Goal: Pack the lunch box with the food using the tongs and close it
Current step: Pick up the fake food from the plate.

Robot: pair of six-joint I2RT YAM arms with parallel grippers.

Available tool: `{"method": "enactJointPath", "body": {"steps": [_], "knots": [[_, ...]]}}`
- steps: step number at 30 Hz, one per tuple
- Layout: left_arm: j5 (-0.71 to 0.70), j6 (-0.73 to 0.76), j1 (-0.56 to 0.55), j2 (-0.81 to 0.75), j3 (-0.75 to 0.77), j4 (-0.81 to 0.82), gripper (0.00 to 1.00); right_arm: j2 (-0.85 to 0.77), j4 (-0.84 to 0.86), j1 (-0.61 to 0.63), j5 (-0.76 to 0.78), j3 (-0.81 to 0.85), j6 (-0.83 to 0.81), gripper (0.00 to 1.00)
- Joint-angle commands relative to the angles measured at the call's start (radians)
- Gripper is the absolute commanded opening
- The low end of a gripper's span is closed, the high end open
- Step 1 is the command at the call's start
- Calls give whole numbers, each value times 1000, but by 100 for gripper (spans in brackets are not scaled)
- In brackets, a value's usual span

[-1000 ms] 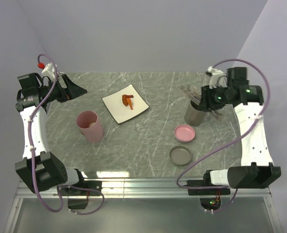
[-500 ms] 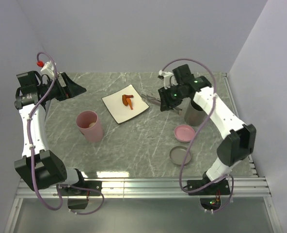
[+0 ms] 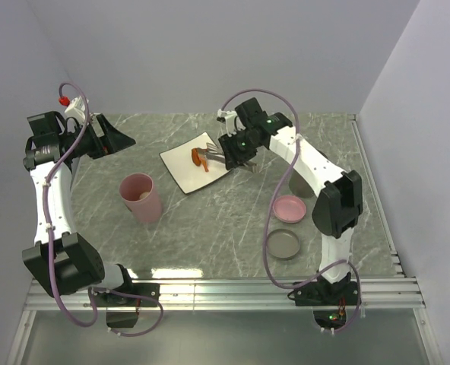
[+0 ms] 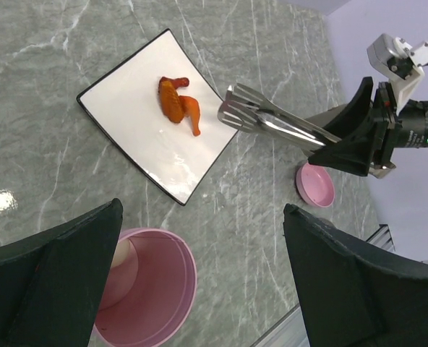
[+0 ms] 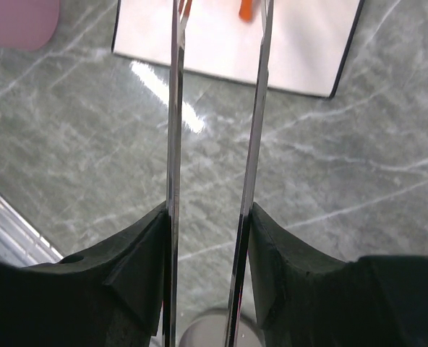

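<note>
Orange-brown glossy food point(image 3: 200, 156) point(image 4: 176, 105) lies on a white square plate point(image 3: 187, 173) point(image 4: 138, 148). My right gripper point(image 3: 235, 154) point(image 5: 207, 213) holds the silver tongs point(image 3: 213, 157) point(image 4: 268, 121) point(image 5: 175, 108), and their spread tips hover over the plate's right edge beside the food. The pink lunch box point(image 3: 142, 199) point(image 4: 152, 289), a tall round tub, stands left of centre with a whitish ball point(image 4: 121, 259) inside. High at the back left, my left gripper point(image 3: 118, 141) point(image 4: 202, 210) hangs open, holding nothing.
A pink lid point(image 3: 289, 208) point(image 4: 315, 184) and a grey lid point(image 3: 283, 244) lie on the marble table point(image 3: 225, 220) at the front right. The right arm stretches diagonally across the table's right half.
My right arm has swung left from the metal cup to the plate, carrying the tongs with it. The left arm has not moved.
</note>
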Motion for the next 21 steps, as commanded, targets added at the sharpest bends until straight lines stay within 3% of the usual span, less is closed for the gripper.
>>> {"method": "enactJointPath", "body": {"steps": [1, 10, 21], "knots": [[-4, 29, 2, -4, 25, 10, 99, 48, 29, 21, 39, 91, 17, 51], [-17, 40, 2, -11, 8, 13, 99, 128, 28, 41, 114, 148, 29, 52], [-3, 29, 4, 2, 2, 25, 99, 184, 24, 45, 87, 166, 28, 52]]}}
